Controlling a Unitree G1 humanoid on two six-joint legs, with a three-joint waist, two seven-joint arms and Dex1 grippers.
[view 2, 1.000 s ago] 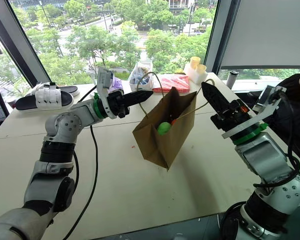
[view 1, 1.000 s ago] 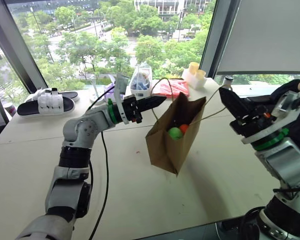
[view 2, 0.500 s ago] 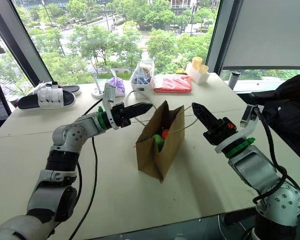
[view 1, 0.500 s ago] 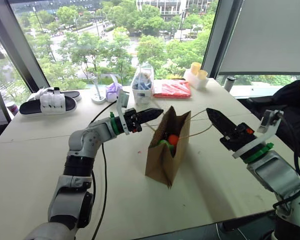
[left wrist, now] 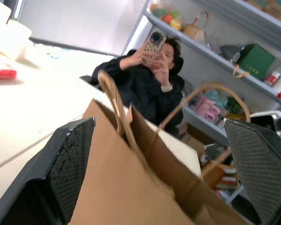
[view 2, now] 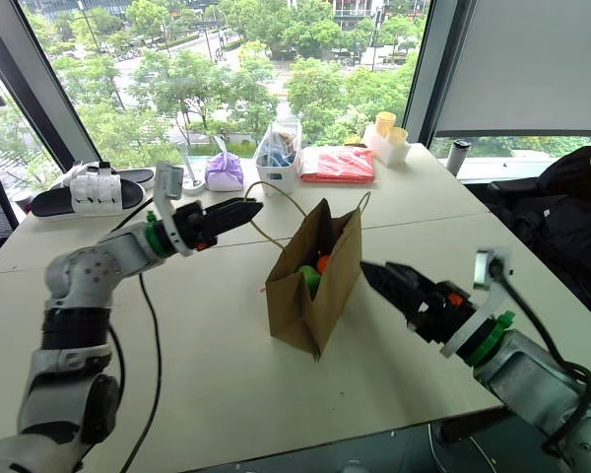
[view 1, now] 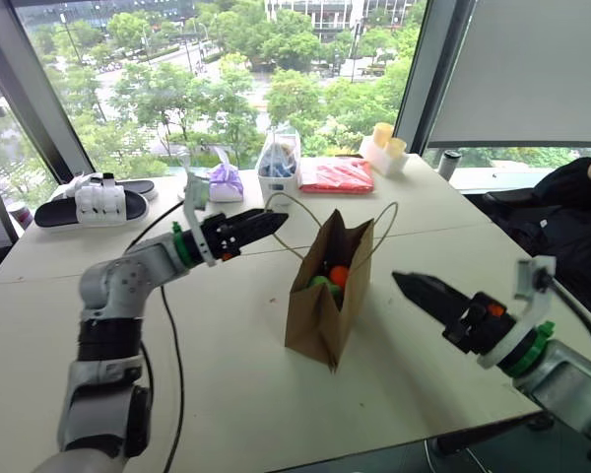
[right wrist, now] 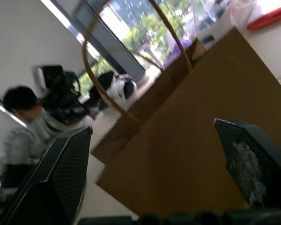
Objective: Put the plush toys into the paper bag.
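Right gripper: nearest to the camera, low on the right; fingers spread wide in the right wrist view; it points at the bag's side, close to it but apart, and holds nothing
Paper bag: stands upright in the middle of the table, mouth open; both cord handles stand up free, no gripper touches them
Plush toys: both inside the bag, seen through the mouth; green toy on the left, orange toy just beside it on the right
Left gripper: left of the bag, a little above its top edge; fingers spread wide in the left wrist view, empty; tips near one handle, apart from it
Far edge of table: black and white sandal at the left; purple bundle, clear plastic bag and red packet in a row; pale cups at the right
At the right side of the table: a person in dark clothes holds up a phone; shelves with goods behind
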